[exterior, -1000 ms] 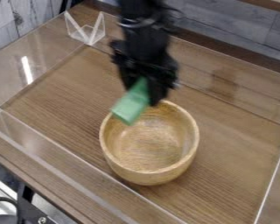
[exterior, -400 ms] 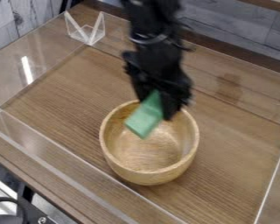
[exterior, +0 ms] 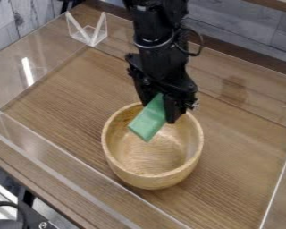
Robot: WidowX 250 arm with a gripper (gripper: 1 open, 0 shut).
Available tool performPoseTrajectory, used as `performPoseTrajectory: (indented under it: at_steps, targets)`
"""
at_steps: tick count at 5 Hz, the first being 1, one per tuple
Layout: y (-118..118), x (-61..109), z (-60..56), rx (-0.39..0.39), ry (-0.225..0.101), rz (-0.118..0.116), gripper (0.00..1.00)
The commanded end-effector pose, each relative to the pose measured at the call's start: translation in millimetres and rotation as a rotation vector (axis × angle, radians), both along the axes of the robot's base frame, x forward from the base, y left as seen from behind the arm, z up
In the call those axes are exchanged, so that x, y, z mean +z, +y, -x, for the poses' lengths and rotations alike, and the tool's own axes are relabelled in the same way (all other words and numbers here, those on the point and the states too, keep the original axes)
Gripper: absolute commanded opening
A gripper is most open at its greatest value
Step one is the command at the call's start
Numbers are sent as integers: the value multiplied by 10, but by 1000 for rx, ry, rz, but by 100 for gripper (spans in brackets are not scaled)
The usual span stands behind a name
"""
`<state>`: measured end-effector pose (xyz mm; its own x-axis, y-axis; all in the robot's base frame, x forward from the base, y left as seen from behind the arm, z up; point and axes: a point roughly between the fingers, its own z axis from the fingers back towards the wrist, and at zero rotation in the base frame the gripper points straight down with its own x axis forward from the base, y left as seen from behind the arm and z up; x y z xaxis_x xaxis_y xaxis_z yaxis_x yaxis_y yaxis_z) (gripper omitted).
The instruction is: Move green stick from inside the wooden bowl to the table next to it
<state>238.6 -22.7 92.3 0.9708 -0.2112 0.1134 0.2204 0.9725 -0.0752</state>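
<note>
Single view, from above and in front of the table [exterior: 74, 98]. Black arm reaching down from the top edge, gripper [exterior: 161, 105] pointing straight down over the far part of the bowl [exterior: 153, 146]. Jaws clamped on the upper end of the stick [exterior: 150, 119], held between the two dark fingers [exterior: 179, 97], pinched across its narrow width. Stick bright green, flat and oblong, hanging tilted, upper end to the right under the gripper, lower end slanting down to the left. Lower end above the bowl's hollow, inside the ring of the rim as seen from here; contact with the bowl's inner wall not clear from this angle. Bowl round, light tan, thick-walled, grain rings visible on the inside, standing upright on the table a little right of centre and toward the near side. Nothing else visible in the hollow apart from the hanging stick. Table brown with wood grain running left to right, bare to the left of the bowl and on the far right. Clear acrylic walls [exterior: 32, 63] along the edges, the left one catching bright reflections, the near one crossing the lower left corner. A small clear triangular stand [exterior: 87, 29] at the far left, well apart from bowl and gripper. Grey planked wall [exterior: 247, 22] behind the table at the far side.
</note>
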Motion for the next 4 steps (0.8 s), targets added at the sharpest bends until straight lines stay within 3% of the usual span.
performPoseTrajectory:
  at_steps: [1,3,4]
  targets:
    - [100,154,-68,26,-69,-10,0]
    - [688,128,-167,98,-102,-68,0]
    - [688,115,-183,100,-109,-70,0]
